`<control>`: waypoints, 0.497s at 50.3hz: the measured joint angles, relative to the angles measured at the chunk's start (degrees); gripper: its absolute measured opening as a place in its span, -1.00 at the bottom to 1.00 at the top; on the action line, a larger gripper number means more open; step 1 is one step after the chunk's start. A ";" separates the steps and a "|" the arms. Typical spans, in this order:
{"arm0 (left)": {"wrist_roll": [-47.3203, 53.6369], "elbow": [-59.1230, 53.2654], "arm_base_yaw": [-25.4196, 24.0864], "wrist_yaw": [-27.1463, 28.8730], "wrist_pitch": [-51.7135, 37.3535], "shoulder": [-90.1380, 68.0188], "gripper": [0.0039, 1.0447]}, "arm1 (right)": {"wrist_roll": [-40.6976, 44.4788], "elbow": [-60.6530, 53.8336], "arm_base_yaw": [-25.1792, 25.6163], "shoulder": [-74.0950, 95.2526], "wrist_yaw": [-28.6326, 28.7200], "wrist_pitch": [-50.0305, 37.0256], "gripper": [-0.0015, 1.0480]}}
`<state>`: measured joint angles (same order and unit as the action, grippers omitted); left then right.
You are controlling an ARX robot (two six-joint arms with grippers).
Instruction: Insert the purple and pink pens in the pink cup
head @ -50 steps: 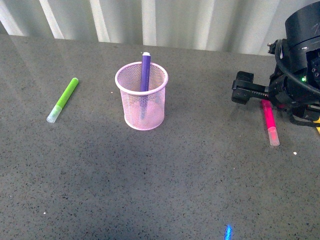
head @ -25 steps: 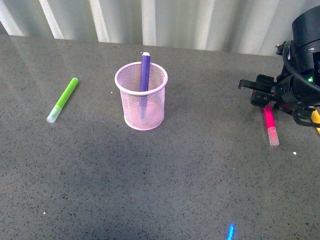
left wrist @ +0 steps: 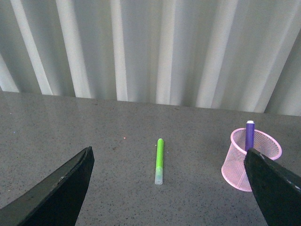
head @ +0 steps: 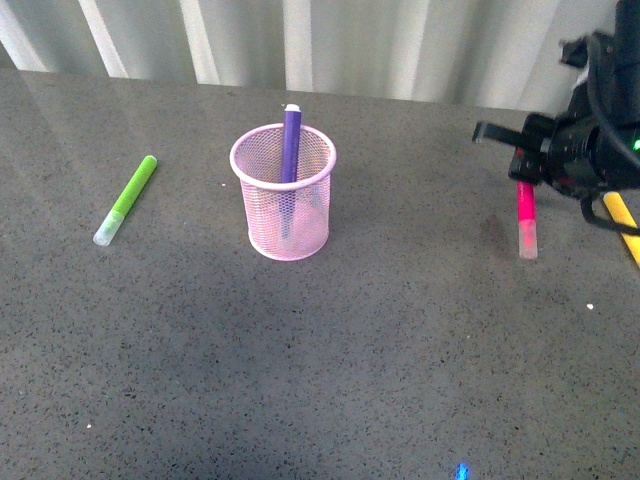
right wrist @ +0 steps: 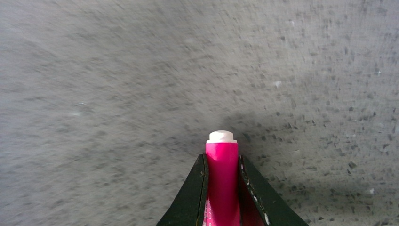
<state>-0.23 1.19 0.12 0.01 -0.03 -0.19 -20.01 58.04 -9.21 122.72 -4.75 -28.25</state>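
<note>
The pink cup [head: 283,205] stands mid-table with the purple pen [head: 291,140] upright inside it; both also show in the left wrist view, the cup [left wrist: 251,162] and the pen [left wrist: 249,135]. My right gripper [head: 527,178] at the far right is shut on the pink pen [head: 526,215], which hangs cap-down, lifted off the table. In the right wrist view the pink pen [right wrist: 221,174] sits between the two fingers [right wrist: 195,188] above the grey table. My left gripper [left wrist: 167,188] is open and empty, well back from the cup.
A lime-green marker [head: 126,199] lies on the table left of the cup, also in the left wrist view [left wrist: 159,161]. A yellow marker [head: 622,222] lies at the right edge under my right arm. A corrugated white wall [head: 330,45] runs behind the grey table [head: 320,360].
My right gripper closed on the pink pen and lifted it off the table, moving up and slightly left. The pen now hangs vertically. The cup, purple pen and green marker have not moved.
</note>
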 joint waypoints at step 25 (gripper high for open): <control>0.00 0.00 0.00 -0.02 0.00 0.00 0.87 | 20.55 -3.39 -19.52 -10.78 9.57 -30.36 -0.77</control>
<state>-0.23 1.19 0.12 -0.01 -0.03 -0.19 0.54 54.65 -28.73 111.94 4.82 -58.61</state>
